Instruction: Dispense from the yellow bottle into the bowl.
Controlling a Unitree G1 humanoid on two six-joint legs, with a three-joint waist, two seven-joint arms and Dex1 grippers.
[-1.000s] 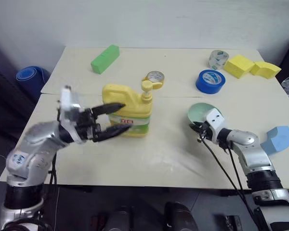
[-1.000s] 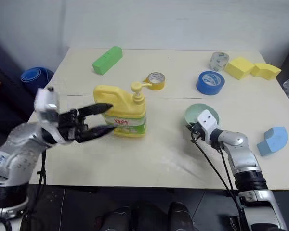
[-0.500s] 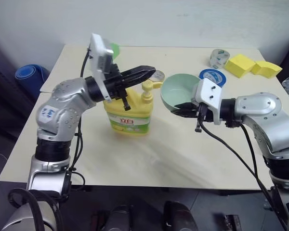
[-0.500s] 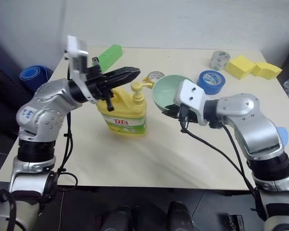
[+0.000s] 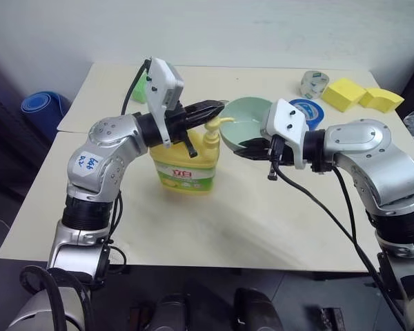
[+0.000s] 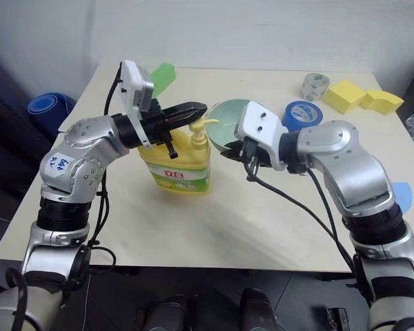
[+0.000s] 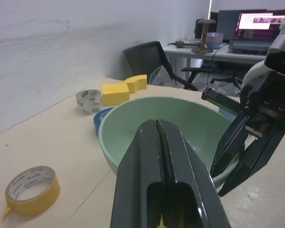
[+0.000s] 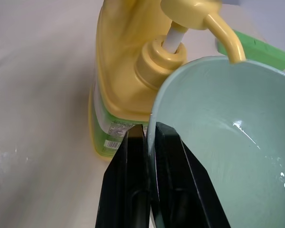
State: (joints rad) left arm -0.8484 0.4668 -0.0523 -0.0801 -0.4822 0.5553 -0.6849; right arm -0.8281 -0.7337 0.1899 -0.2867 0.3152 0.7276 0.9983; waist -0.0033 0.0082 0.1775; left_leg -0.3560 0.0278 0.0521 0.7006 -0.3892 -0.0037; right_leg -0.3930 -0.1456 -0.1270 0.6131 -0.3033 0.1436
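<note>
Cream table (image 5: 214, 227) against a white wall (image 5: 214, 31); desks behind.

The large yellow plastic jug with a pump top (image 5: 185, 162), just below the left gripper's closed black fingers, carries a green-and-white label with red characters, too small to read. A small white sticker on the left arm bears illegible blue handwriting.
</note>
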